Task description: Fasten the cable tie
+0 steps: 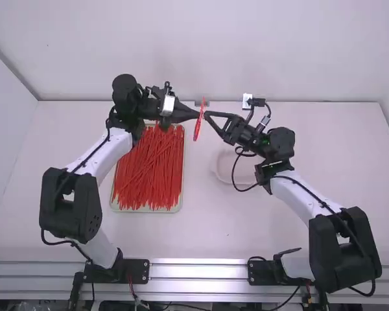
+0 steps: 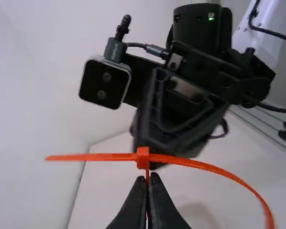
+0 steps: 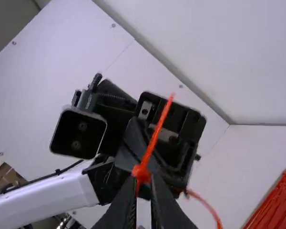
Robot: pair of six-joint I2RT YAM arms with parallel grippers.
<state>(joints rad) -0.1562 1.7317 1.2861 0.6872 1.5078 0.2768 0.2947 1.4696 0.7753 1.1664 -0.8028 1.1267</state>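
1. The left end effector (image 2: 147, 185) is pinched closed on the red cable tie (image 2: 143, 157), just under its head.
2. The right end effector (image 3: 143, 187) meets it tip to tip, slightly open at the same tie, which is held clear above the bench (image 1: 324, 136).

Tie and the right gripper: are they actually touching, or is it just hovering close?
Touching. The right wrist view shows the right gripper with its two fingertips at the thick head of the red tie, with a small gap between them.
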